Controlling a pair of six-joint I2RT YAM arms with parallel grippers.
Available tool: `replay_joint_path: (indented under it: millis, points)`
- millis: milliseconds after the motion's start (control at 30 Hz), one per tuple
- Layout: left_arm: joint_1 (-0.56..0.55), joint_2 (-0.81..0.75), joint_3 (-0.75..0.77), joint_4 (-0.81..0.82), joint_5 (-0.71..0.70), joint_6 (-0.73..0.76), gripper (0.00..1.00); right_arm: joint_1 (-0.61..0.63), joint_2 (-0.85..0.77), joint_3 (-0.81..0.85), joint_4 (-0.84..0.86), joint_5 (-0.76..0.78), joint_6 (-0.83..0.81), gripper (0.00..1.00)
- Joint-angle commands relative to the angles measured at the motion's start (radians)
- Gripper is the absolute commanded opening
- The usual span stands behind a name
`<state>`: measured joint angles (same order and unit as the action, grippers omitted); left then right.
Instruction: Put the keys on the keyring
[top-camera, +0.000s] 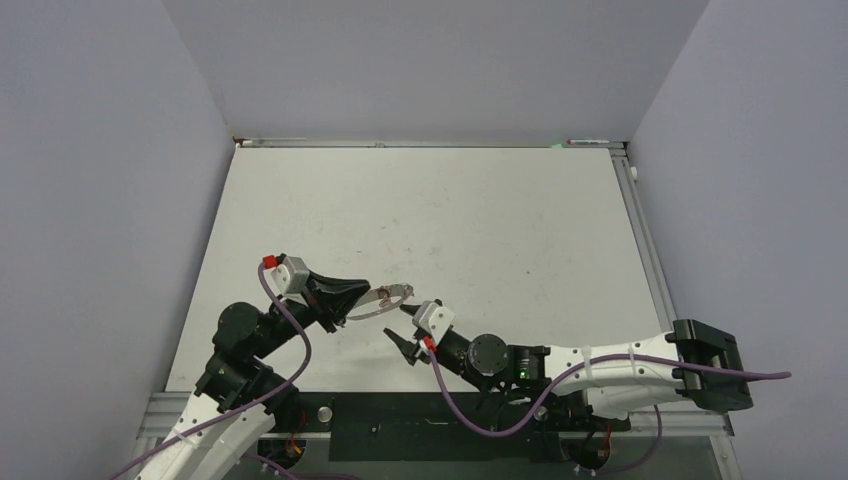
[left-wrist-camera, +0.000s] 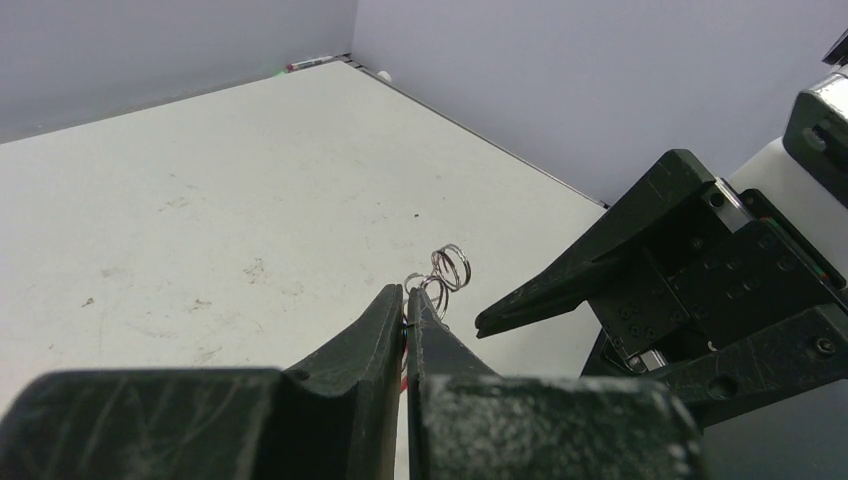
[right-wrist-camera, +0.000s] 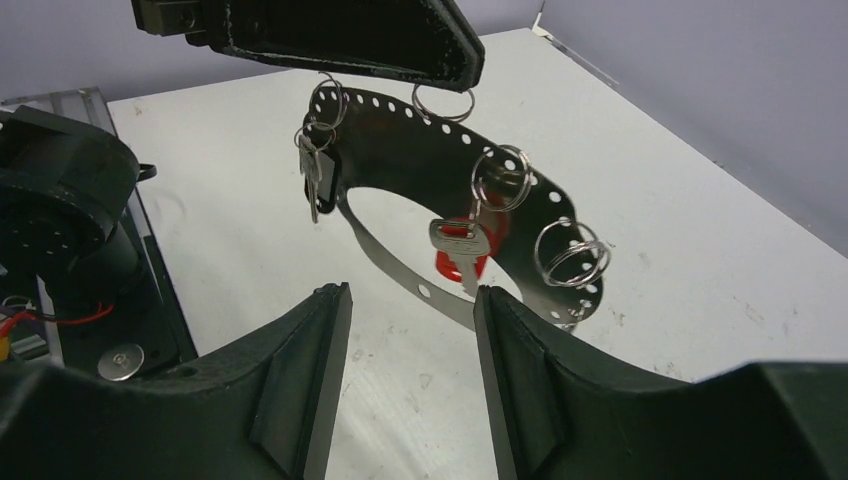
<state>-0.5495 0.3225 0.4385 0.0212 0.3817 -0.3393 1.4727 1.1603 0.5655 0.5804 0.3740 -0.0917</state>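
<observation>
- The left tool (top-camera: 358, 298) (left-wrist-camera: 405, 302) was pressed together, pinching the rim of the keyring (top-camera: 386, 298) and holding it in the air above the bench (top-camera: 450, 220), near the bench's front edge.
- In the right wrist view the keyring (right-wrist-camera: 400, 150) hung from that tool's dark fingers (right-wrist-camera: 350, 40) at the top of the frame, tilted, its flat band dotted with small holes and its open middle facing the camera.
- A dark key (right-wrist-camera: 314, 178) hung from a wire loop at the hoop's upper left, just under the pinching fingers.
- A red-tagged key (right-wrist-camera: 458, 248) hung from another loop (right-wrist-camera: 500, 175) further round the band, its red tag showing behind the metal blade.
- More wire loops (right-wrist-camera: 572, 260) (left-wrist-camera: 450, 268) stood out along the rim with nothing on them.
- The right tool (top-camera: 398, 328) (right-wrist-camera: 410, 300) was spread, with nothing between its fingers, pointing at the lower stretch of the keyring from close by; whether it touched the band cannot be told.
</observation>
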Motion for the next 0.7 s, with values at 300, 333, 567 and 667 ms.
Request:
replay_joint_path:
  millis: [300,333,567,667]
  points:
    - [0.028,-0.006,0.017,0.071,0.042,-0.039,0.0,0.006,0.117,-0.037,0.312,0.112,-0.009,0.51]
    - [0.03,-0.006,0.017,0.073,0.045,-0.04,0.0,0.006,0.129,-0.035,0.326,0.109,-0.01,0.51]
    - [0.038,-0.005,0.016,0.08,0.057,-0.051,0.0,0.006,0.197,-0.017,0.381,0.182,-0.047,0.5]
    - [0.043,-0.003,0.016,0.08,0.063,-0.054,0.0,0.006,0.225,-0.009,0.392,0.197,-0.077,0.5]
